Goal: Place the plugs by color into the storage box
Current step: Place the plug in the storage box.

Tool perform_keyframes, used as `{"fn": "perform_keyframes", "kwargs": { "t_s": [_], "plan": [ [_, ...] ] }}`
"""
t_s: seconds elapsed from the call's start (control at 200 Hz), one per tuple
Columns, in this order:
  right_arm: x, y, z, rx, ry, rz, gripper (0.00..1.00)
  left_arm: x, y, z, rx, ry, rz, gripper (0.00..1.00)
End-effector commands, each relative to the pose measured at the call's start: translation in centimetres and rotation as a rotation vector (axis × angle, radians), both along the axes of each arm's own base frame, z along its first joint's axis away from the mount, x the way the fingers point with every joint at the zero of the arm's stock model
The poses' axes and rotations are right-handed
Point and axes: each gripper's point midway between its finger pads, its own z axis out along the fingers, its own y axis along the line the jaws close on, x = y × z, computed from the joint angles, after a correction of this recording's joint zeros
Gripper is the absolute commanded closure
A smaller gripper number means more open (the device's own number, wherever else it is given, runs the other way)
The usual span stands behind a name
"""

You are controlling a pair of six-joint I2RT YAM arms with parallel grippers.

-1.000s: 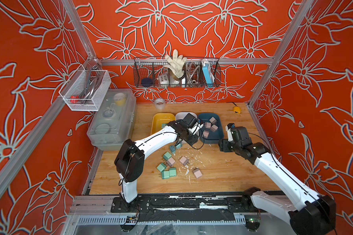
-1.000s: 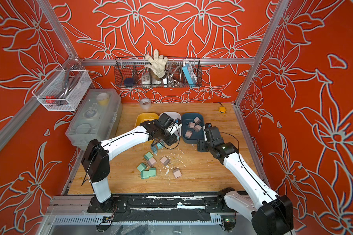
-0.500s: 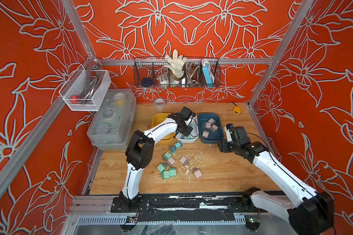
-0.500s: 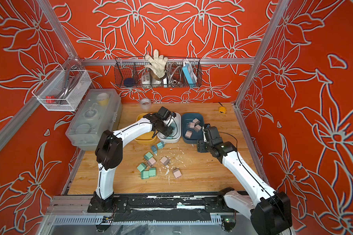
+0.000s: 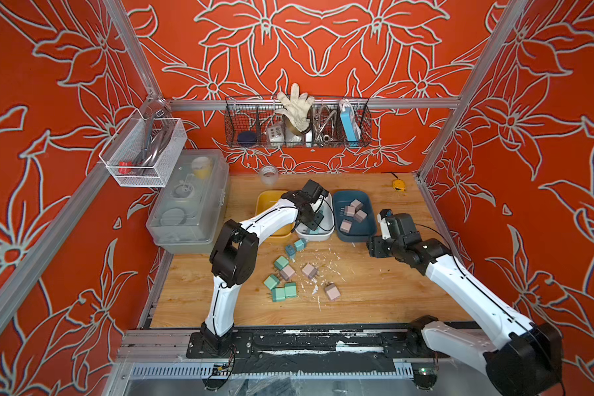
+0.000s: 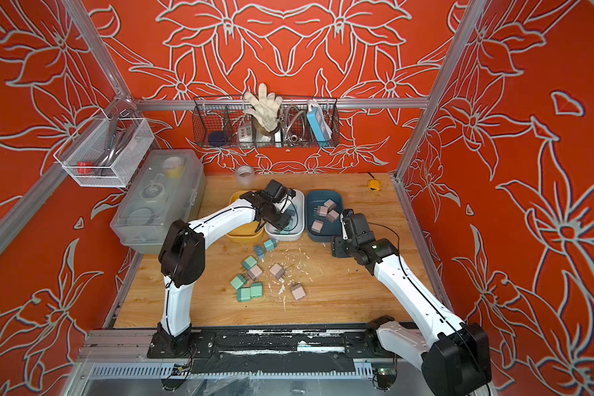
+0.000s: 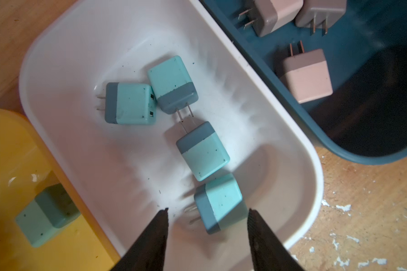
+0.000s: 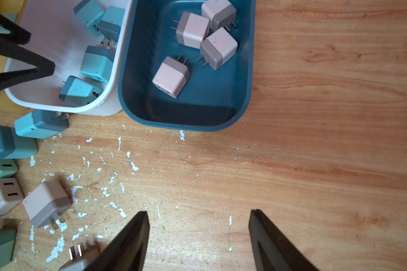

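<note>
left end effector (image 7: 207,209) has swung over the white tray (image 7: 80,58) and spread, leaving a teal plug (image 7: 221,201) with its own colour

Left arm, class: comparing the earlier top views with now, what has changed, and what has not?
The left gripper reached farther back over the white tray and its jaws opened. A teal plug lies under them in the tray, apparently just released. The right gripper, open, and the loose plugs stayed put.

Plugs (image 5: 310,271) are lying partly sorted.
Four teal plugs (image 7: 202,151) are sitting in the white tray (image 7: 80,35), four mauve plugs (image 8: 170,77) in the blue tray (image 8: 197,110), and one green plug (image 7: 45,215) in the yellow tray (image 7: 10,152).
</note>
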Motion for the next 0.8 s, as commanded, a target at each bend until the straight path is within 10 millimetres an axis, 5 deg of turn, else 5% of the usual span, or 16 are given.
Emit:
{"fn": "perform_keyframes", "kwargs": {
  "t_s": [0.0,0.315,0.796],
  "plan": [
    [0.0,0.2,0.6,0.02,-0.003,0.001,0.27,-0.4,0.2,2.6,-0.022,-0.04,0.0,0.45],
    [-0.3,0.9,0.6,0.055,0.015,0.015,0.28,-1.6,0.3,6.1,-0.1,-0.08,0.008,0.45],
    [-1.1,2.8,-0.7,0.186,0.098,0.011,0.29,-7.2,3.5,8.6,-0.138,-0.112,-0.004,0.46]
  ]
}}
